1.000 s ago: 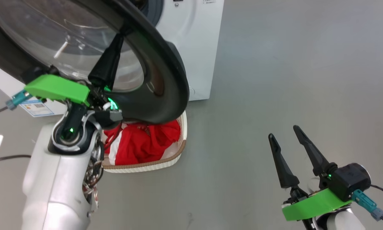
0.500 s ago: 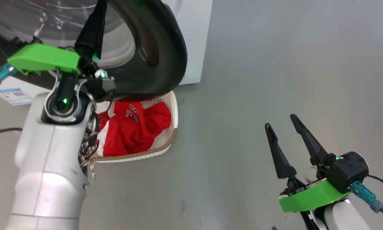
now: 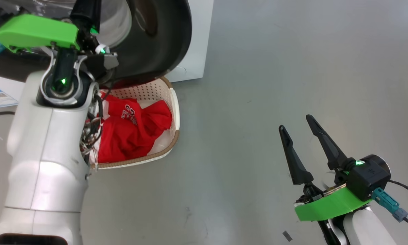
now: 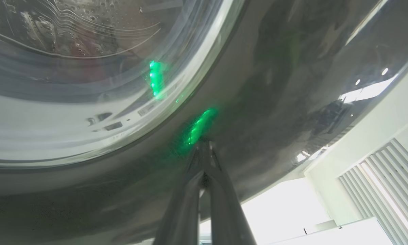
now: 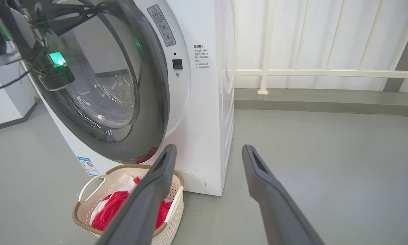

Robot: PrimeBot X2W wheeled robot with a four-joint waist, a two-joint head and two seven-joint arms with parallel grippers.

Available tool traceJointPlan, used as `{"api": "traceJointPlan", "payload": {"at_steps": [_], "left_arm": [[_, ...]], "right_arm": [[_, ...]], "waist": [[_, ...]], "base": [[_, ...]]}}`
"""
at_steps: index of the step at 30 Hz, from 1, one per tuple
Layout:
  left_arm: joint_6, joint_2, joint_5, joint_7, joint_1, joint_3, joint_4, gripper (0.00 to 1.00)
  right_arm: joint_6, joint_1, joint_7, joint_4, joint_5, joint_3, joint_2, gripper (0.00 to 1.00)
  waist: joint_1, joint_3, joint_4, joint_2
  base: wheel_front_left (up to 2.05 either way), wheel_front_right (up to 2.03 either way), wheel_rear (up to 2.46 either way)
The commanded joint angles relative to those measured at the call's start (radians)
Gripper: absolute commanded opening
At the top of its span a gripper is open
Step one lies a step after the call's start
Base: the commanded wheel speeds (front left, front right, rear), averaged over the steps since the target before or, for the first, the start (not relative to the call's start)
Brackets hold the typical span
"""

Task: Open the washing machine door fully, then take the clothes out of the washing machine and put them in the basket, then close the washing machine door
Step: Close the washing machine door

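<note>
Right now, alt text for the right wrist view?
White washing machine with its round door ajar, the shut left gripper against its rim. Below, a basket of red clothes; the open right gripper in the foreground.

A smooth, pale grey floor (image 3: 292,68) with a soft sheen spreads across the room. Along its far edge a low grey kerb (image 5: 326,102) runs beneath a white ribbed wall (image 5: 343,34), fronted by a white metal rail (image 5: 326,73) on a slim post. A small dark scrap (image 3: 287,235) lies on the floor.

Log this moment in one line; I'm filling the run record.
left gripper: shut, tips against washing machine door rim | right gripper: open, empty | red clothes: in basket | door: not yet closed
</note>
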Motion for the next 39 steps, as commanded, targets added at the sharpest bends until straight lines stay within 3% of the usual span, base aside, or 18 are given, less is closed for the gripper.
{"api": "traceJointPlan", "payload": {"at_steps": [1, 14, 15, 16, 30, 35, 39], "left_arm": [[-0.014, 0.028, 0.009, -0.005, -0.033, 0.018, -0.024, 0.0], [-0.014, 0.033, 0.054, -0.006, 0.028, 0.001, -0.052, 0.0], [-0.014, 0.034, 0.062, -0.014, 0.041, -0.001, -0.055, 0.37], [-0.014, 0.035, 0.07, -0.019, 0.054, -0.005, -0.059, 1.0], [-0.014, 0.11, 0.237, -0.115, 0.284, -0.097, -0.255, 1.0], [-0.014, 0.144, 0.32, -0.201, 0.385, -0.122, -0.353, 1.0], [-0.007, 0.191, 0.451, -0.293, 0.465, -0.15, -0.415, 1.0]], "right_arm": [[0.005, -0.021, -0.009, -0.025, -0.005, 0.022, 0.0, 1.0], [0.005, -0.02, -0.009, -0.02, 0.0, 0.005, 0.0, 1.0], [0.005, -0.018, -0.009, -0.02, 0.002, 0.003, 0.0, 1.0], [0.005, -0.015, -0.009, -0.019, 0.003, 0.0, 0.0, 1.0], [0.005, 0.026, -0.009, -0.005, 0.008, -0.038, 0.0, 1.0], [0.005, 0.049, -0.009, -0.003, 0.006, -0.054, 0.0, 1.0], [0.005, 0.069, -0.009, 0.003, 0.012, -0.064, 0.0, 1.0]], "waist": [[0.0, 0.006, -0.007, -0.0001], [0.0, -0.009, 0.002, -0.0001], [0.0, -0.014, 0.007, -0.0001], [0.0, -0.02, 0.012, -0.0001], [0.0, -0.134, 0.076, -0.0001], [0.0, -0.176, 0.098, -0.0001], [0.0, -0.209, 0.113, -0.0001]], "base": [[0.0, 0.0, 0.0], [0.0, 0.0, 0.0], [0.0, 0.0, 0.0], [0.0, 0.0, 0.0], [0.0, 0.0, 0.0], [0.0, 0.0, 0.0], [0.0, 0.0, 0.0]]}}
